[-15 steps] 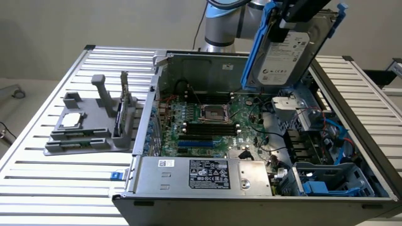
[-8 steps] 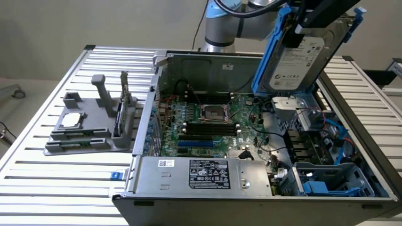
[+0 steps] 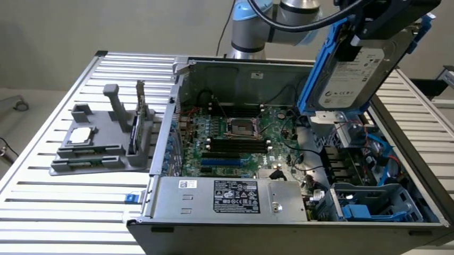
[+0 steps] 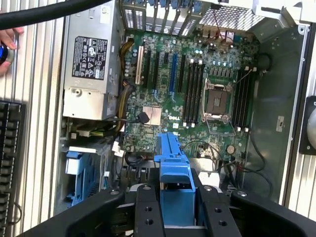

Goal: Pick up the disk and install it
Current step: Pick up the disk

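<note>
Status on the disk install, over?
Gripper holding the disk. Disk tilted above the open computer case, not seated. Cables by the drive bays below; a person's hand over the table.

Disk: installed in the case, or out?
Out. The disk hangs tilted above the open case, its blue carrier clamped between the gripper fingers.

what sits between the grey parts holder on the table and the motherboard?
The computer case's metal side wall stands upright between the grey holder and the motherboard. The exterior view shows it.
</note>
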